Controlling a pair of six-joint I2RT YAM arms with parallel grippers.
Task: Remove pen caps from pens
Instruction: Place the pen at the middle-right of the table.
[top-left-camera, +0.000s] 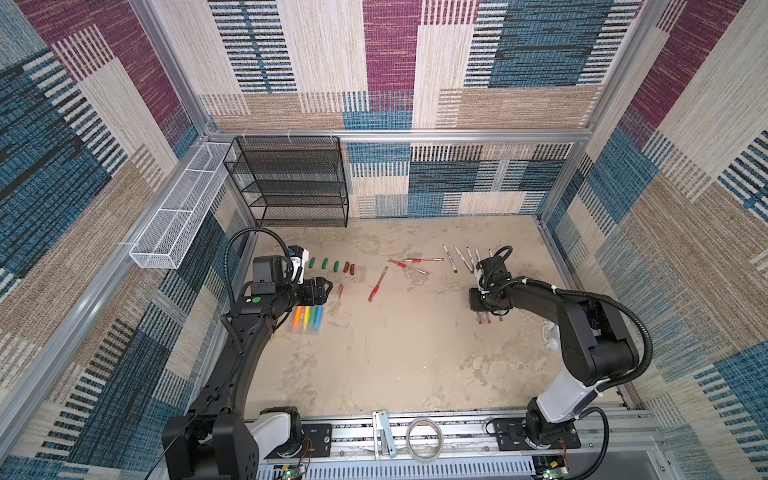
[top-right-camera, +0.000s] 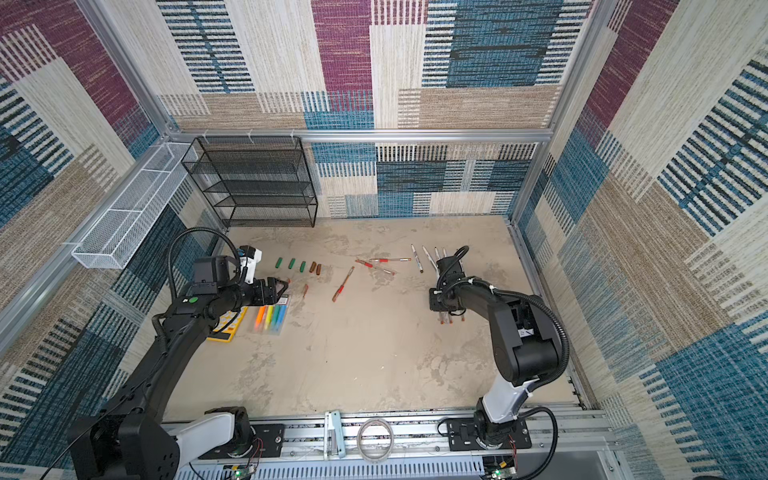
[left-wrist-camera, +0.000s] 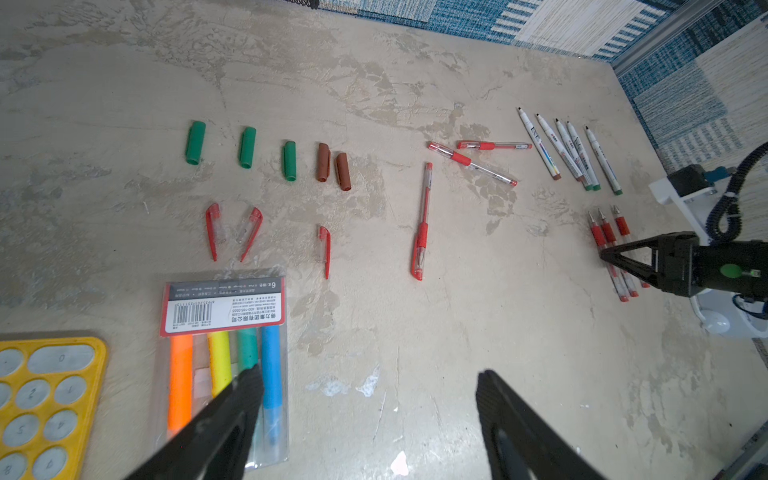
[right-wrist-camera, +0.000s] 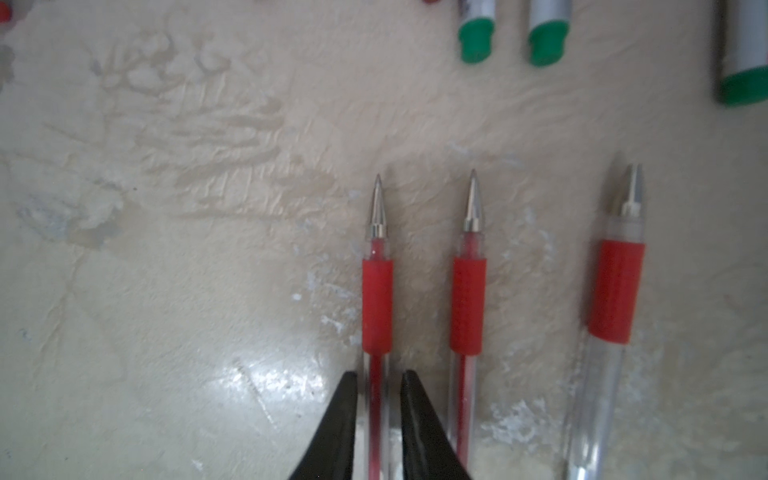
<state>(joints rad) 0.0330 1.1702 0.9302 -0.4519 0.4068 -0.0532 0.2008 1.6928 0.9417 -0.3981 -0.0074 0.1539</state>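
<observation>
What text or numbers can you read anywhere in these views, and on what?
"6": highlighter pack label, upside down in the left wrist view.
"0", "1", "2", "4", "5": grey keys of the yellow keypad.
Too small to read: that label's barcode digits and fine print; the print on the white-barrelled pens.
Other views: no legible text.

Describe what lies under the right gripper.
Three uncapped red pens lie side by side on the table; the right gripper has its jaws astride one barrel. They do not pinch it. In both top views the arm covers the pens' middles; only their ends show.
</observation>
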